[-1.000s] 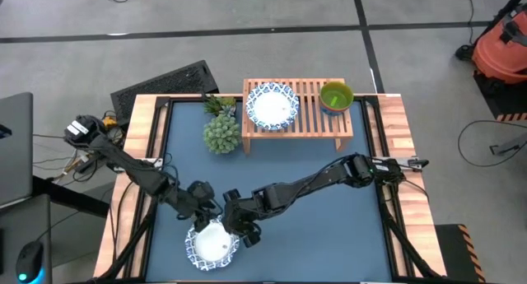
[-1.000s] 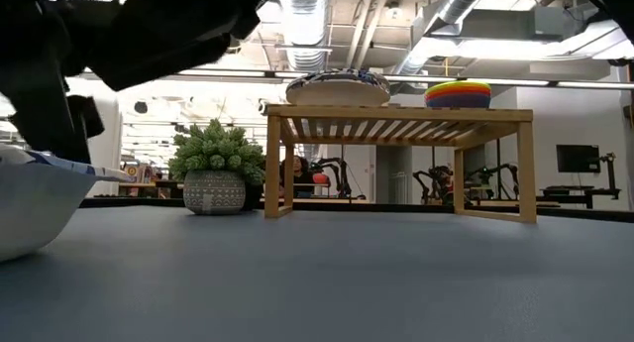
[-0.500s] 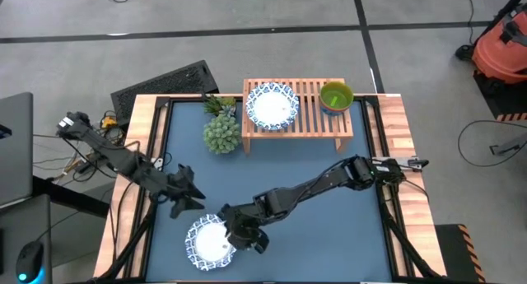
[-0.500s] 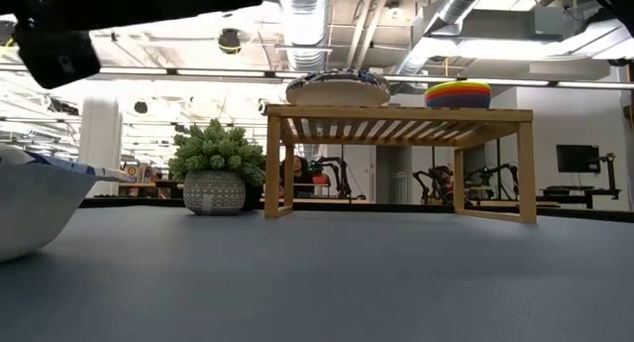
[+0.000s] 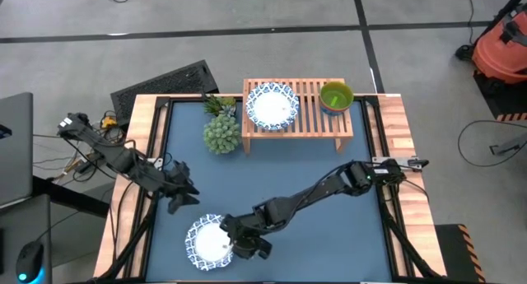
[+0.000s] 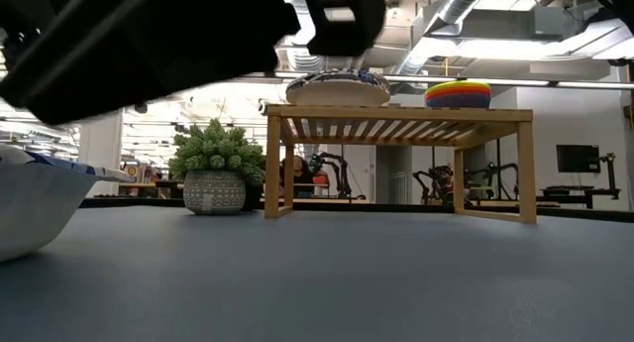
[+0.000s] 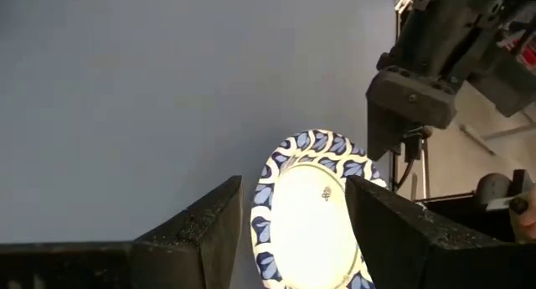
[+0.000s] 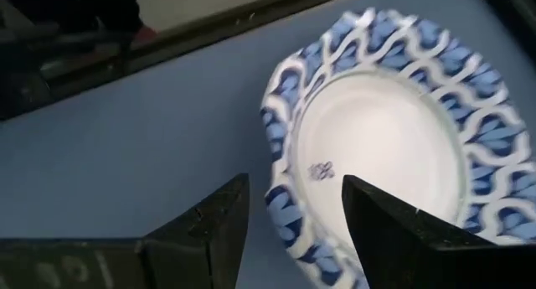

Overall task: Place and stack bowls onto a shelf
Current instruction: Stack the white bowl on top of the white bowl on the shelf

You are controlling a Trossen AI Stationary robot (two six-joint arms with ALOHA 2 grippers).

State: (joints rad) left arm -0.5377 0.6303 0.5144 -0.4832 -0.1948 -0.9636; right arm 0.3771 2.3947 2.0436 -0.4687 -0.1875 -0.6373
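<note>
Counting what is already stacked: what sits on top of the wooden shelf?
On the shelf sit a patterned bowl and a rainbow-striped bowl with a green inside. Whether more bowls are nested beneath either cannot be seen.

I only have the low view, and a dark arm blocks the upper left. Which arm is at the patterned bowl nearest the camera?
Observer: The right one. From above, the right gripper is at the right rim of the patterned bowl.
Operator: Are its jaws open or shut?
Observer: Open. In the right wrist view, the bowl's rim shows between them.
Operator: And the left gripper?
Observer: The left gripper is open and clear of the bowl, up and to the left of it in the high view.
</note>
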